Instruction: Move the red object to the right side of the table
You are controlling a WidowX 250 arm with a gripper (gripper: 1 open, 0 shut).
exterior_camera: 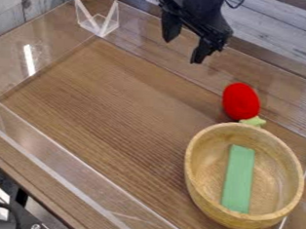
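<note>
The red object (242, 100), a small rounded toy fruit with a green leafy stem at its lower right, rests on the brown wood-grain table (117, 114) just above the wooden bowl's rim. My black gripper (187, 38) hangs over the far edge of the table, up and to the left of the red object and well apart from it. Its fingers point down and stand open with nothing between them.
A round wooden bowl (206, 183) at the lower right holds a flat green block (241, 178). Low clear acrylic walls (37, 144) edge the table. A clear folded stand (96, 17) sits at the far left corner.
</note>
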